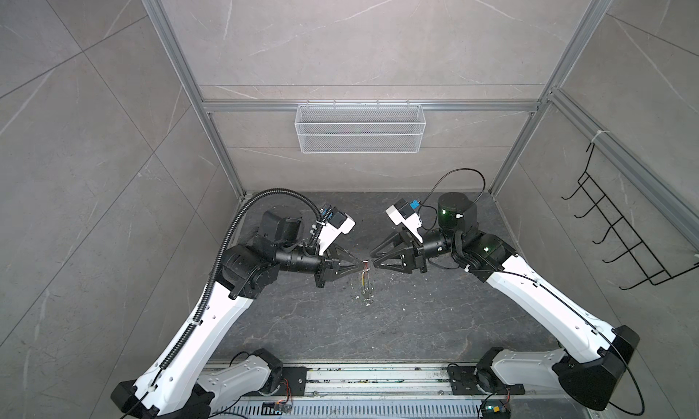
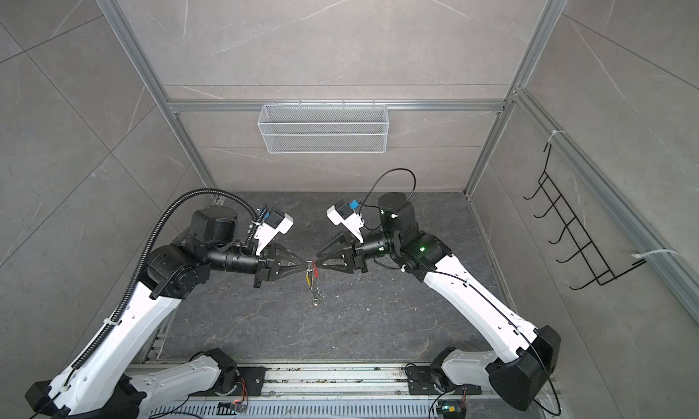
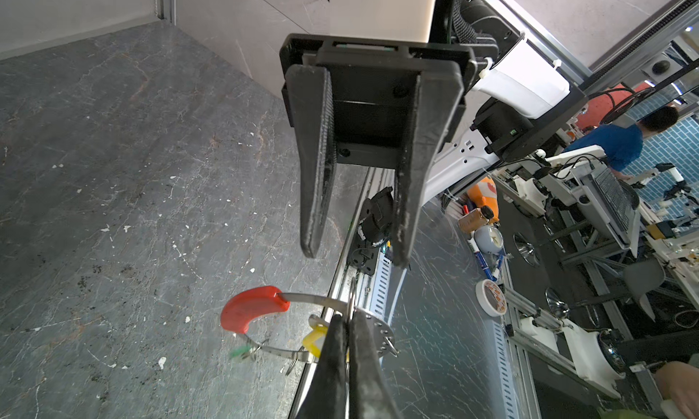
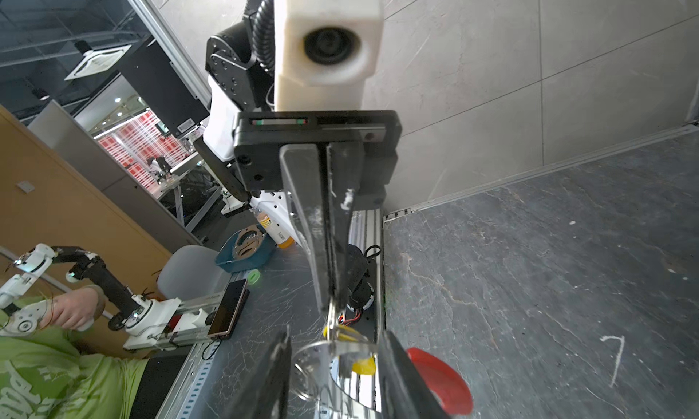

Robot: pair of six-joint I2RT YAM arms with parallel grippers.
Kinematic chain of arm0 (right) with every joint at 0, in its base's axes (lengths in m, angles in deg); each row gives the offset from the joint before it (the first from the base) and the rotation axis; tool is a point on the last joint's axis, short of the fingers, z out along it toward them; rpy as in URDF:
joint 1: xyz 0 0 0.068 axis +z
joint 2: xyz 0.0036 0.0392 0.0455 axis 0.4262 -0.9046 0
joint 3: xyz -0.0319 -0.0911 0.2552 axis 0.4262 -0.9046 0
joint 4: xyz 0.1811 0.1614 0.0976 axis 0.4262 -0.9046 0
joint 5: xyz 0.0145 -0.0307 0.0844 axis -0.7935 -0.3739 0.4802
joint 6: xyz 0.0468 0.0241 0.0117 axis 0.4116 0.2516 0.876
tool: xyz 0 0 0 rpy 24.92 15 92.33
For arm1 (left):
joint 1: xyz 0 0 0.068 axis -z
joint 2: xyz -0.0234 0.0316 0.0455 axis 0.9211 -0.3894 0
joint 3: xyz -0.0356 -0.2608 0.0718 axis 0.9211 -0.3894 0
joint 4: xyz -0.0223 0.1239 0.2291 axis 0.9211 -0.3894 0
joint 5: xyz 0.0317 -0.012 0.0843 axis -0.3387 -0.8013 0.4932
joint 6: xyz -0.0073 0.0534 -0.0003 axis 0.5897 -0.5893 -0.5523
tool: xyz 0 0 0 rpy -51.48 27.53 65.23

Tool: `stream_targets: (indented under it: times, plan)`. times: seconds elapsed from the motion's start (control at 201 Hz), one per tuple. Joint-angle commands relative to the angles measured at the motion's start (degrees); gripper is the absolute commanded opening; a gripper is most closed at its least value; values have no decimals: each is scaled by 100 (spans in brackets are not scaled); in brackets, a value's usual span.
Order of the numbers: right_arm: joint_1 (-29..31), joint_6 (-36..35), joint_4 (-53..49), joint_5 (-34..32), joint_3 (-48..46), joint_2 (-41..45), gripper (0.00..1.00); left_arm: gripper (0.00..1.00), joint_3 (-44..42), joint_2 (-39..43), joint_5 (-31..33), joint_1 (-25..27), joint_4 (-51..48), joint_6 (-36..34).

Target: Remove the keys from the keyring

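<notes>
The keyring [image 3: 310,298] is a thin metal hoop with a red sleeve [image 3: 249,307]. It hangs in mid-air over the dark floor between both arms [image 1: 365,265] [image 2: 311,266]. My left gripper [image 3: 347,318] [image 1: 361,264] is shut on the hoop's band. The keys [image 1: 366,294] [image 2: 314,296] dangle below it, with a yellow tag [image 3: 314,343] next to my fingers and a blurred green tag [image 3: 238,354] farther round. My right gripper [image 4: 334,334] [image 1: 374,265] faces the left one, open, its fingers either side of the hoop's metal end. The red sleeve [image 4: 442,379] lies outside them.
A white wire basket [image 1: 359,131] hangs on the back wall. A black hook rack [image 1: 624,239] is fixed to the right wall. An aluminium rail [image 1: 378,379] carrying both arm bases runs along the front edge.
</notes>
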Motion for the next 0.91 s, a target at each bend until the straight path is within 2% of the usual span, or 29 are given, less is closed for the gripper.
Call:
stream_targets:
  times: [0.0,0.204,0.309,0.568,0.747,0.906]
  plan:
    - [139,-350,-407,54,256,-138,41,0,243,12,-256,-12,-10,-154]
    - [343,-593,-791,-108,465,-301,35,0,249,24,-213,-13,-12,-139]
    - [370,-586,-779,-148,476,-298,30,0,232,26,-199,-11,-20,-140]
    - [381,-534,-726,-300,472,-267,23,0,237,19,-204,-13,-30,-140]
    - [379,-454,-594,-336,445,-262,22,0,221,-3,-227,-10,-45,-135]
    - [379,-435,-563,-380,431,-240,13,0,217,3,-236,-10,-47,-134]
